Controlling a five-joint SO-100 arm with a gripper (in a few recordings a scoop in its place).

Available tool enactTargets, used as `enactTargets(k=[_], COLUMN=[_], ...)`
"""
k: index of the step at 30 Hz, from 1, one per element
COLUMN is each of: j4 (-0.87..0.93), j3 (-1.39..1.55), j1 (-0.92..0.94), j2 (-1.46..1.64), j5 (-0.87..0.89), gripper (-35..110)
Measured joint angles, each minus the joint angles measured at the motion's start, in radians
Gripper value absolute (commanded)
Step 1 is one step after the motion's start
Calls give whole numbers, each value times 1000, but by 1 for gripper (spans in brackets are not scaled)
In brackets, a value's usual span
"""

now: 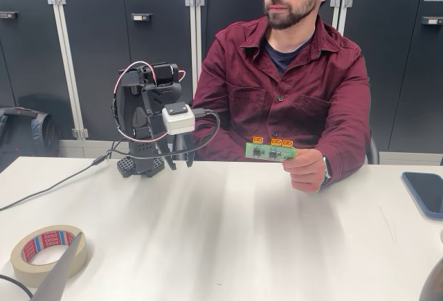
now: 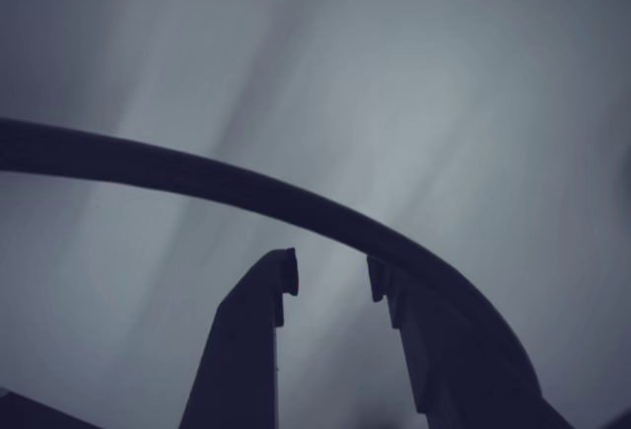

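1. While the arm sits folded at about 10 o'clock in the fixed view, the pale worktop (image 1: 228, 245) takes up the whole lower half of that picture.
2. At 1 o'clock, behind the worktop's far edge, sits a person (image 1: 291, 86) in a dark red shirt.
3. The black arm (image 1: 145, 107) stands on the worktop's far side, with a white wrist camera (image 1: 178, 117) mounted above its claw.
4. At 8 o'clock, near the front edge, a roll of tape (image 1: 47, 251) lies flat.
5. At 4 o'clock, by the picture's edge, lies a dark phone (image 1: 423, 192).
6. The green circuit board (image 1: 268, 151) is held out level in the person's hand (image 1: 306, 169). It sits at 3 o'clock from the claw, above the worktop and well apart from the arm. As I judge it, the handling of the board has not begun on the arm's side, since the board is wholly in the person's grip.
7. The claw (image 1: 178, 161) points down at the worktop. In the wrist view its fingers (image 2: 246, 340) stand moderately spread, with a clear gap between the tips and nothing pinched. A dark cable (image 2: 246, 187) arcs across in front of them.
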Motion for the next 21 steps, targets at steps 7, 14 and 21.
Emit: enactTargets(k=[7, 14, 21], j4=[83, 87, 87], j3=[-156, -462, -1009], j1=[-75, -97, 31], j2=[-207, -382, -649], j5=[5, 46, 161], gripper=[16, 15, 14])
